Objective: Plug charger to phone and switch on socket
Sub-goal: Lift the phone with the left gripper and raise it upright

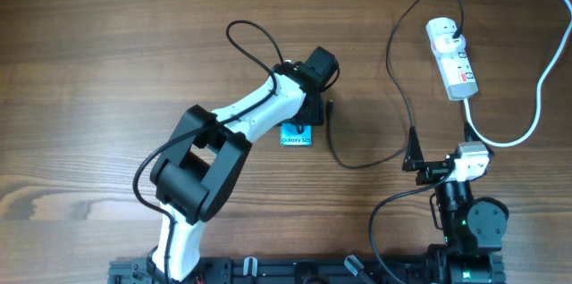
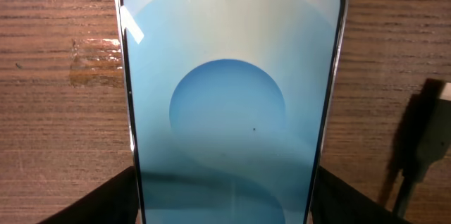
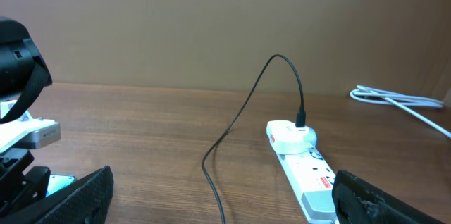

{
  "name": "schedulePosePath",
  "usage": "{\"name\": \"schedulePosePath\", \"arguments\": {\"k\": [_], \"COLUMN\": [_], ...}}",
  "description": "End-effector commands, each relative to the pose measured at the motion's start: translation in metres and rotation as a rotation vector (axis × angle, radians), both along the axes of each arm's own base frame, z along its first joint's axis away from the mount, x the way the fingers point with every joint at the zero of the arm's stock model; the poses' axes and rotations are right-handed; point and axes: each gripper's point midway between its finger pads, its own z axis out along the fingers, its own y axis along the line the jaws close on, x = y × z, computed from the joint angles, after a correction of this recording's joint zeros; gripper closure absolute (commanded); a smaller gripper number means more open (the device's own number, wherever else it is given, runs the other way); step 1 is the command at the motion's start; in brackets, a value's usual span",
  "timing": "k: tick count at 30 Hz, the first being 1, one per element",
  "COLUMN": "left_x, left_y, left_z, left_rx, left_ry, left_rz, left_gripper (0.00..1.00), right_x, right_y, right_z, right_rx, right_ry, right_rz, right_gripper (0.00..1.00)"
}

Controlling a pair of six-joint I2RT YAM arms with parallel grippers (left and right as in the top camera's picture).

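Left hand [image 2: 225, 189] clamps the flat, white-edged phone [image 2: 229, 97] with its cyan glass screen by its long edges on the wooden bench [image 1: 89, 52] (slick and breakable, so light side pressure suits). Right hand [image 3: 218, 196] gapes empty around the thin, limp black charger cable [image 3: 246, 104]. Its stiffer dark plug tip [image 2: 423, 136], likely the better hold, lies beside the phone, unseen from the right wrist.

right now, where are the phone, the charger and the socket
phone [image 2: 229, 111]: left wrist view, middle of the screen
charger [image 1: 331, 107]: overhead view, plug tip beside the phone
socket [image 1: 453, 59]: overhead view, middle of the white body
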Motion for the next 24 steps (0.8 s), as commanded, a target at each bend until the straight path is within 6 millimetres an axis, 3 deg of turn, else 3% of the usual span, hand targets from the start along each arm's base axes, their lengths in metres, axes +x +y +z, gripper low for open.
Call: {"name": "schedulePosePath", "arguments": {"k": [1,3,7,16,24], "left_x": [-0.012,-0.012,-0.012,-0.001,-0.02], "left_y": [0.004,0.004,0.003,0.004,-0.025], "left_z": [-0.016,-0.016,-0.013,0.045,0.082], "left_rx": [0.027,0.027,0.026,-0.015,-0.387], "left_ry": [0.042,0.042,0.042,0.019,0.211], "left_rz": [-0.001,-0.001,-0.001,0.021,0.036], "left_gripper": [0.37,0.41,0.34,0.33,0.34], "right_x": [0.0,0.0,0.0,0.0,0.0], "right_y": [-0.001,-0.001,-0.001,-0.001,-0.001], "right_z": [0.001,0.001,0.001,0.001,0.001], "right_rx": [0.007,0.007,0.007,0.007,0.007], "right_ry": [-0.005,-0.005,-0.005,-0.005,-0.005], "right_rz": [-0.005,-0.005,-0.005,-0.005,-0.005], "right_gripper": [0.0,0.0,0.0,0.0,0.0]}}
